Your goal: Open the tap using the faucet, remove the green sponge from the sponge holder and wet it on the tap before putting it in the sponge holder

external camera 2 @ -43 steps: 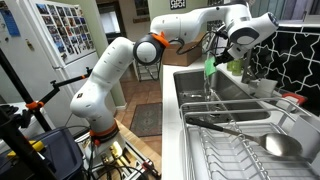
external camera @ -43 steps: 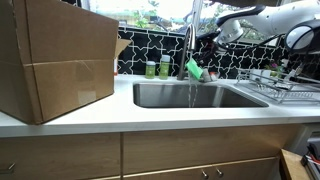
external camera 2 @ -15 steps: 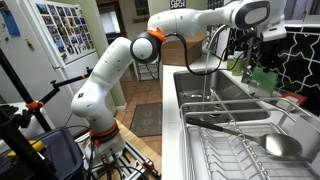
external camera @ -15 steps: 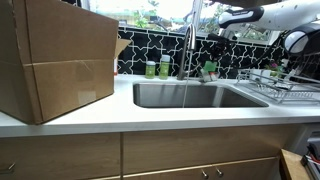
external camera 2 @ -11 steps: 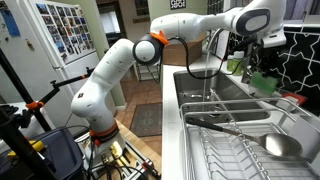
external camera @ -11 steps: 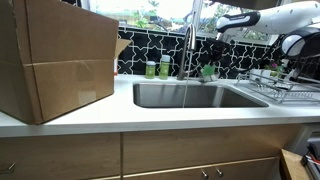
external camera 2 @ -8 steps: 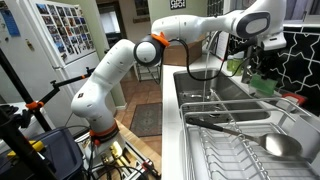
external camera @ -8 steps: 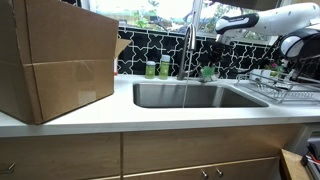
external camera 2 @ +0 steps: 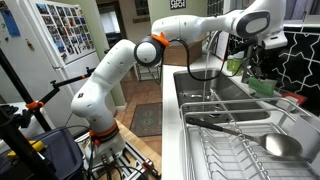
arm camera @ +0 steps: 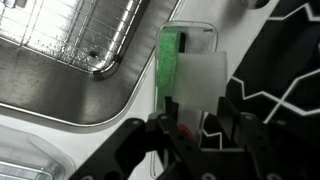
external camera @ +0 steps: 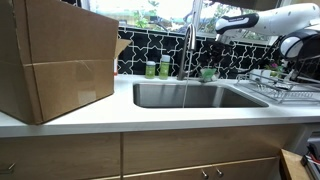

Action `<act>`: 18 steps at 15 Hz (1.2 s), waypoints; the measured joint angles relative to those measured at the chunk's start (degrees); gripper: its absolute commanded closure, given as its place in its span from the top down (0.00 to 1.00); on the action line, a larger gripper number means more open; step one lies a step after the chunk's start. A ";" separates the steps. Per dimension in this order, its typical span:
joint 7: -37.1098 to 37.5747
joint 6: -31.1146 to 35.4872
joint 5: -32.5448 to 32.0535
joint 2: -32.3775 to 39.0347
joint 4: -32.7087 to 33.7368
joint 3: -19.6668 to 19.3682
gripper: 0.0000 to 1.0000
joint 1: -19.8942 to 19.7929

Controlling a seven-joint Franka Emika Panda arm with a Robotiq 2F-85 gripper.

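Note:
The tap (external camera: 190, 35) is a tall silvery spout over the sink, and a thin stream of water runs from it. The green sponge (external camera: 207, 72) sits in the sponge holder (external camera: 208, 78) to the right of the tap. It also shows in an exterior view (external camera 2: 262, 84) and stands on edge in the wrist view (arm camera: 170, 60). My gripper (external camera: 214, 44) hangs a little above the sponge, open and empty. Its fingers frame the holder in the wrist view (arm camera: 190, 128), and it also shows in an exterior view (external camera 2: 250, 66).
A large cardboard box (external camera: 55, 60) stands on the counter left of the sink basin (external camera: 190, 96). Two short green lidded containers (external camera: 157, 69) stand behind the sink. A wire dish rack (external camera: 280, 86) (external camera 2: 250, 150) with a spoon is beside the sink.
Earlier my gripper held the sponge under the running tap. Now the sponge sits in the holder, and my gripper has let go and hangs slightly above it.

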 measured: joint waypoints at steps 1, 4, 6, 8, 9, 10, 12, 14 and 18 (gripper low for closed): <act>-0.32 0.07 0.00 -0.16 0.27 0.00 0.90 0.00; -0.97 0.31 0.00 -0.42 1.14 -0.02 1.00 -0.03; -1.39 0.38 0.03 -0.43 1.50 -0.01 1.00 -0.02; -4.18 -1.02 0.30 -0.86 1.56 0.42 1.00 -0.09; -6.58 -3.10 0.34 -1.53 1.56 0.85 1.00 -0.12; -8.96 -5.09 0.34 -2.51 1.51 1.21 1.00 -0.09; -13.85 -10.01 0.33 -5.57 1.11 1.78 1.00 0.12; -18.86 -15.17 0.14 -9.40 0.08 1.89 1.00 0.64; -28.67 -23.57 -1.50 -17.42 -4.50 1.89 1.00 2.62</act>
